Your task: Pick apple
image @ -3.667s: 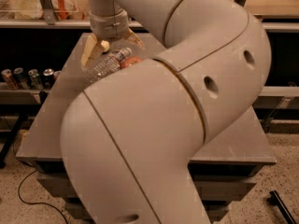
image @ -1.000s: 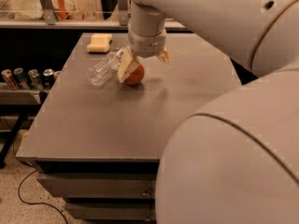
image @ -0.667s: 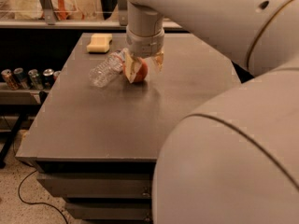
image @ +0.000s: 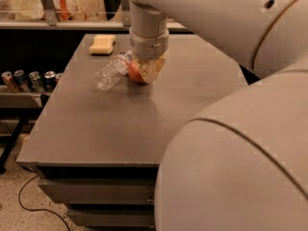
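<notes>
The big white arm (image: 226, 23) fills the right side of the frame and reaches down in the upper middle. Its end effector (image: 147, 70) sits low over the table (image: 106, 124), right on the apple (image: 134, 73) and covering its right side. It is nearly closed, but whether on the apple cannot be told. The red-orange apple rests on the table. A clear bottle (image: 110, 72) lies on its side, touching the apple's left. A pale yellow sponge (image: 102, 44) lies further back. Some cans (image: 29, 79) stand at the far left, below the table top.
</notes>
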`<state>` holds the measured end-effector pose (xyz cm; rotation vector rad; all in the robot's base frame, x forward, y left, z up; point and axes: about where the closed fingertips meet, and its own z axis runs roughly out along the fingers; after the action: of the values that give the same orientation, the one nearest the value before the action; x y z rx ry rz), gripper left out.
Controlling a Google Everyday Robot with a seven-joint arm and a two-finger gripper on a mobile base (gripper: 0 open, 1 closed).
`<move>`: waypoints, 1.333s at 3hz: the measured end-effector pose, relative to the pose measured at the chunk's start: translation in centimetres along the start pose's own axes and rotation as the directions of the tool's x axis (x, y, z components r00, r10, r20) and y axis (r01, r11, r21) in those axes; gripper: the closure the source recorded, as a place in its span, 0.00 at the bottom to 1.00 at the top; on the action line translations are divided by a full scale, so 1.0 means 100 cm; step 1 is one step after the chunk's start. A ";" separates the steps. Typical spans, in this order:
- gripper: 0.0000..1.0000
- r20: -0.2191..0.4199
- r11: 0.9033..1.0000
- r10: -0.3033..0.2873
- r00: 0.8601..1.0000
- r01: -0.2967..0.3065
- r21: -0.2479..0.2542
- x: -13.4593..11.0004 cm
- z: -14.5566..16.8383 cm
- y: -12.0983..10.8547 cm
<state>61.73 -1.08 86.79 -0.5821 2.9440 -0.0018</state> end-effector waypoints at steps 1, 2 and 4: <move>0.86 0.004 0.999 -0.032 0.999 0.032 -0.002 0.000 -0.010 0.009; 0.62 0.004 0.997 -0.081 0.997 0.081 0.015 -0.007 -0.023 0.024; 0.16 -0.009 0.985 -0.167 0.986 0.167 0.042 -0.040 -0.038 0.055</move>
<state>62.82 5.46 90.96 -0.8213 2.8830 -0.0832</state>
